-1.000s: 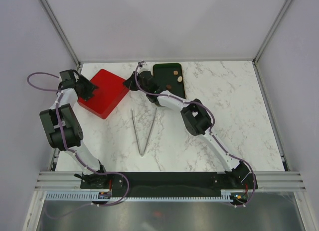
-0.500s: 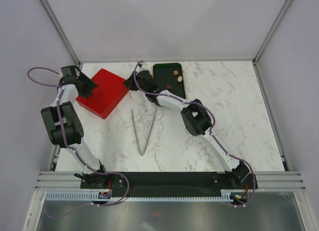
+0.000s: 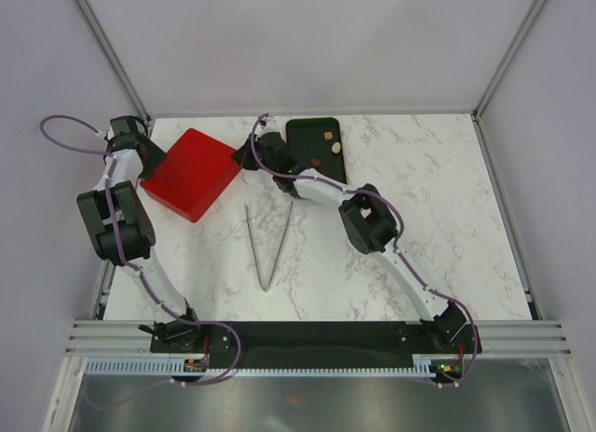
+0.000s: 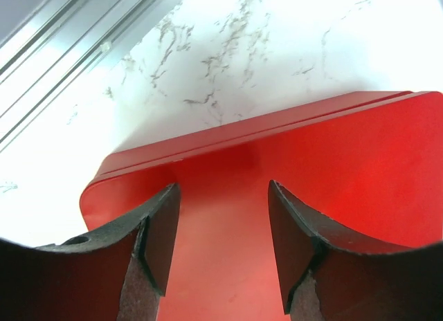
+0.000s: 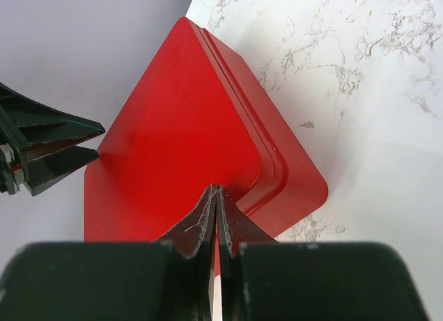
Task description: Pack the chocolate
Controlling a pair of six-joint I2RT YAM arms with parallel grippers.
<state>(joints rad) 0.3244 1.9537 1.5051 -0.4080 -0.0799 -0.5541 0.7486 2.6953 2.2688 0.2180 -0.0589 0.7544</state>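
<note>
A closed red box [image 3: 191, 174] lies at the back left of the table. My left gripper [image 3: 149, 160] is open at the box's left edge; in the left wrist view its jaws [image 4: 221, 196] hang open over the red lid [image 4: 332, 169]. My right gripper [image 3: 245, 156] is shut, with its tip [image 5: 216, 191] against the right corner of the lid [image 5: 180, 127]. Three chocolates lie in a dark green tray [image 3: 303, 134]: a tan one [image 3: 328, 135], a cream one [image 3: 336, 148] and a brown one [image 3: 316, 161].
Long metal tongs [image 3: 268, 246] lie open in a V on the marble table in front of the box. The left gripper also shows in the right wrist view [image 5: 41, 151], at the box's far corner. Cage walls stand close behind and to the left.
My left gripper has drawn back to the left, from over the box's lid to its left edge. The right arm and the box have stayed put.
</note>
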